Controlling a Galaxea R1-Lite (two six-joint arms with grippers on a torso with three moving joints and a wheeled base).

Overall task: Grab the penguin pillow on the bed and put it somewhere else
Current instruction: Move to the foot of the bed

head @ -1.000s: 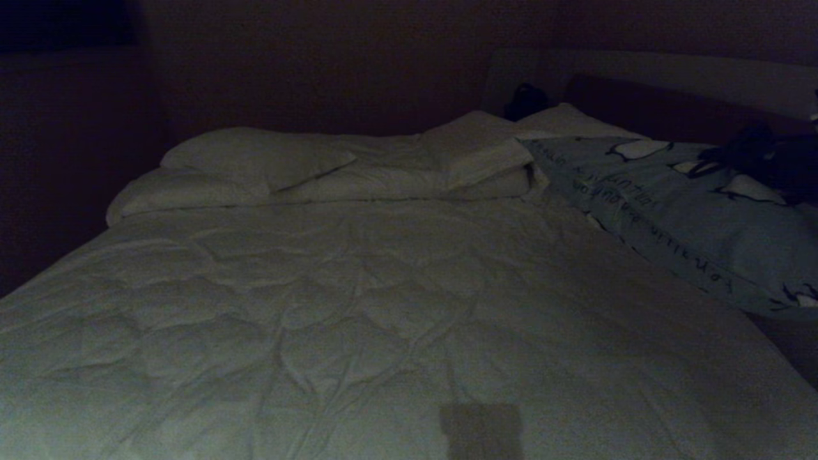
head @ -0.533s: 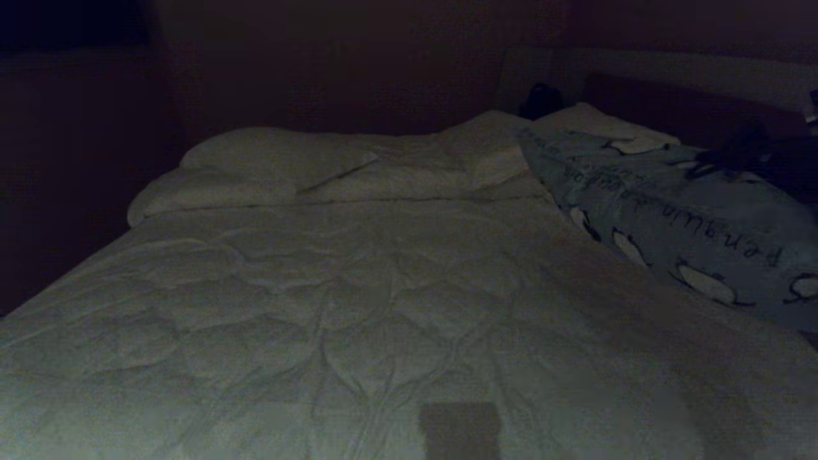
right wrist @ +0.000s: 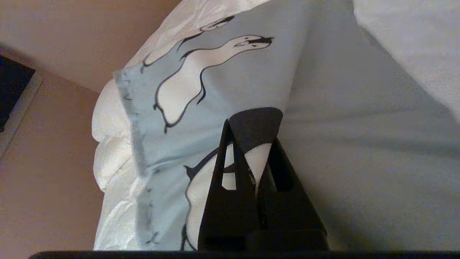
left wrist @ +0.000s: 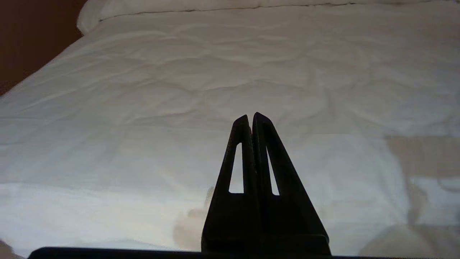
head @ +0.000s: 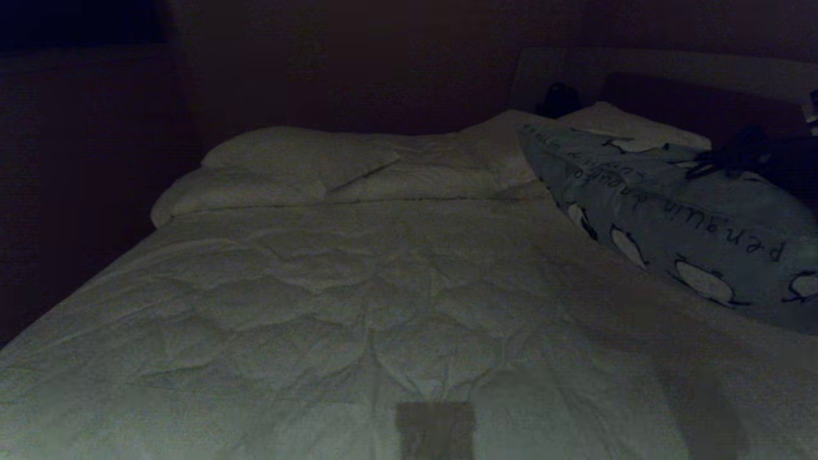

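I worried the penguin pillow (head: 671,217) could slip out, because my right gripper (right wrist: 251,144) only pinched a small fold of its soft cover. A quick pull could tug the cloth free, and the long pillow would flop down. It could also drag on the white comforter (head: 358,306) and bunch it up, or bump the plain white pillows (head: 287,166) at the head of the bed (head: 96,358).

The pillow was along the right edge of the bed, near the head corner, tipped up on its side. My right arm reached in there, and its jaws were squeezed tight on the cover. My left gripper (left wrist: 251,120) sat low over the foot end of the bed, jaws pressed together, holding nothing.
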